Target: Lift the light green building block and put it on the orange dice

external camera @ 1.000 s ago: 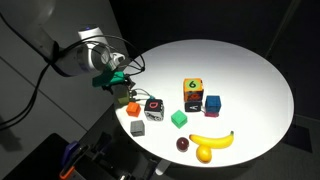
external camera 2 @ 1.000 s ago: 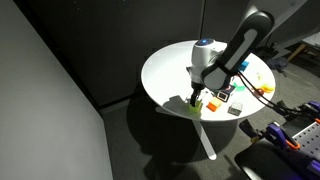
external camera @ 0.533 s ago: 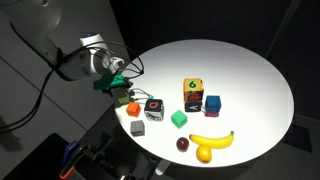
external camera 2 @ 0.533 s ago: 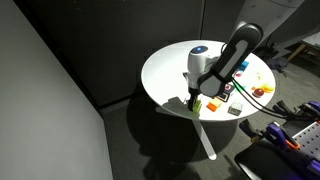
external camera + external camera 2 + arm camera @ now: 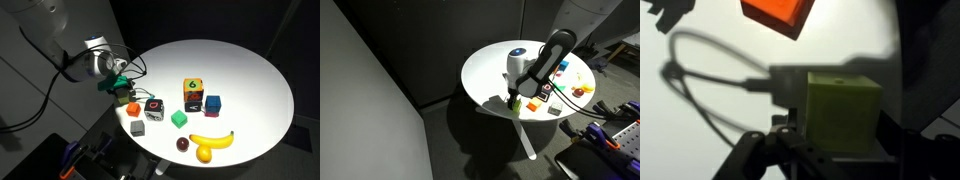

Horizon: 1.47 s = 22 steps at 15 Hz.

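Fig. Gripper [image 5: 119,84] astride one light green block [image 5: 843,110]; the jaws do not pinch it yet.
One orange dice [image 5: 192,90], well apart, reads "6".

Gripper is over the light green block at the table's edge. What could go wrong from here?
The light green building block sits near the table rim; a nudge from the gripper might push it off. The small orange block lies close beside it and might get clipped. The black dice stands between here and the orange dice; a low carry may hit it.
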Motion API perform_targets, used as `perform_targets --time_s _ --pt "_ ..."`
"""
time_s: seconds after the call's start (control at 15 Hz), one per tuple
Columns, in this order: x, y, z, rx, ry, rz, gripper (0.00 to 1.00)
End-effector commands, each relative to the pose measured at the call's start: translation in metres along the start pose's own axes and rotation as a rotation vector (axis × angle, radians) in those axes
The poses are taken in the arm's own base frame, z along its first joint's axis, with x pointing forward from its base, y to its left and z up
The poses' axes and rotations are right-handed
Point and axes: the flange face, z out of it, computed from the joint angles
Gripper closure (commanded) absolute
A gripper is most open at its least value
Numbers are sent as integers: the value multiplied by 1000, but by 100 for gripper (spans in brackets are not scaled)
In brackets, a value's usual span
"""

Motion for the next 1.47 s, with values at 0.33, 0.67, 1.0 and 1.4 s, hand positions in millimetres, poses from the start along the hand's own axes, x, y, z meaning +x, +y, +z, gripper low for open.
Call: perform_targets --time_s 0.33,0.67,1.0,1.4 --pt "1 28 -13 -34 -6 49 71" --pt "-3 54 -31 -49 -5 89 71" --pt "-2 78 -53 -29 6 126 71" --pt "-2 106 -85 2 6 192 71"
